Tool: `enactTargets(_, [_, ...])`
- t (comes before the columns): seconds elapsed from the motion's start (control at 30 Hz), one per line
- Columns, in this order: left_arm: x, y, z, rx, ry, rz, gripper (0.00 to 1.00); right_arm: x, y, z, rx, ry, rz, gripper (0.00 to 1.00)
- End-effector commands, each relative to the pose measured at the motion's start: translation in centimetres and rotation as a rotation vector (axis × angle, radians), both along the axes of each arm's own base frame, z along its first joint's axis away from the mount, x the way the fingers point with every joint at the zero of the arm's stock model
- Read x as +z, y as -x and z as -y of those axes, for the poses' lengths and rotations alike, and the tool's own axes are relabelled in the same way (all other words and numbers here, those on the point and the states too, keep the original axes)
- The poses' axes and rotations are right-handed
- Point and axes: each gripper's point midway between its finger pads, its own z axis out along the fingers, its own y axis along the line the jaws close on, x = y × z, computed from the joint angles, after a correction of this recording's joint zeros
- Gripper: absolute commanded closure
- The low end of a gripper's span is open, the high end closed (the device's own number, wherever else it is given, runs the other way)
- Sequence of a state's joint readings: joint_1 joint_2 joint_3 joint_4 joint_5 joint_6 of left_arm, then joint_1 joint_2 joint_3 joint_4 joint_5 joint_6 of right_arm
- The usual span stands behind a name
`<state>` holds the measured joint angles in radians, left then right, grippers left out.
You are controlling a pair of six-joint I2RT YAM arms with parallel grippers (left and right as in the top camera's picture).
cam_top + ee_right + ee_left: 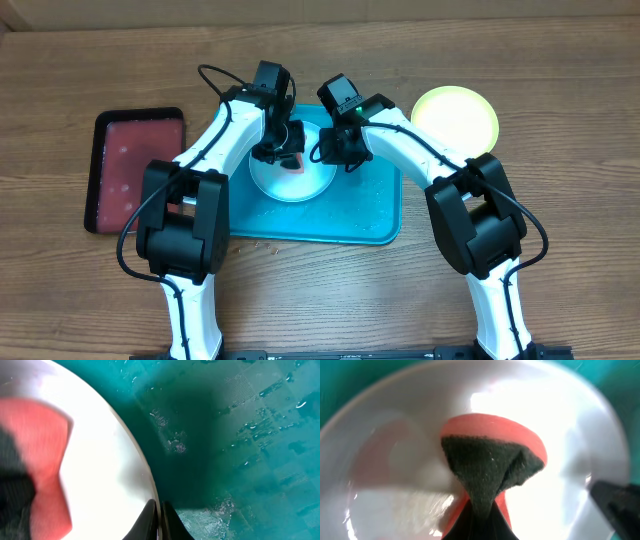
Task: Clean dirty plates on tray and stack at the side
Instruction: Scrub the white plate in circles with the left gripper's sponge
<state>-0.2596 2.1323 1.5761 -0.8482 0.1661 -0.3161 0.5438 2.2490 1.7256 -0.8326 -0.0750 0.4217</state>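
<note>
A wooden table (560,60) fills the overhead view. Its brown top is streaked in lighter and darker tones, and long grain lines run left to right from one end of the table to the other. The wood looks matte and worn rather than polished. Beyond the table's far edge lies a pale tan strip (120,6), flat and plain; what it is cannot be told. Bright, whitish light falls evenly from above the table, leaving only short, soft-edged shadows on the wood near the table's middle.
</note>
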Motion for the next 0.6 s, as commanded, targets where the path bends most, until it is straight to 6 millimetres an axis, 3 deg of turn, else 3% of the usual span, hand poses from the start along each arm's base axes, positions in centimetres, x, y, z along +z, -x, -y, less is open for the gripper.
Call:
enactTargets(0.0, [-0.7,1.8,-1.6,0.026,-0.063,-0.08,0.96,0.3,-0.1,0.6,-0.011,0.025,0.013,0.96])
enactTargets(0.13, [-0.6,4.2,-1.0,0.02,-0.022,-0.184,0.96,0.3,-0.1,0.6,-0.011,0.024,0.014,0.96])
enactTargets(0.23, [0.0,4.6,1.2,0.008,0.112,-0.212,0.96,0.3,-0.3,0.5,-0.011,0.021,0.02,0.96])
enactTargets(0.3, [0.4,3.9,2.6,-0.005,0.18,-0.184,0.96,0.4,-0.3,0.5,-0.011,0.019,0.022,0.96])
enactTargets(0.47, [0.8,0.7,3.8,-0.02,0.215,-0.045,0.96,0.3,-0.3,0.5,-0.011,0.02,0.02,0.96])
enactTargets(0.57, [0.9,-0.1,4.2,-0.021,0.226,-0.009,0.96,0.3,-0.2,0.5,-0.011,0.021,0.019,0.96])
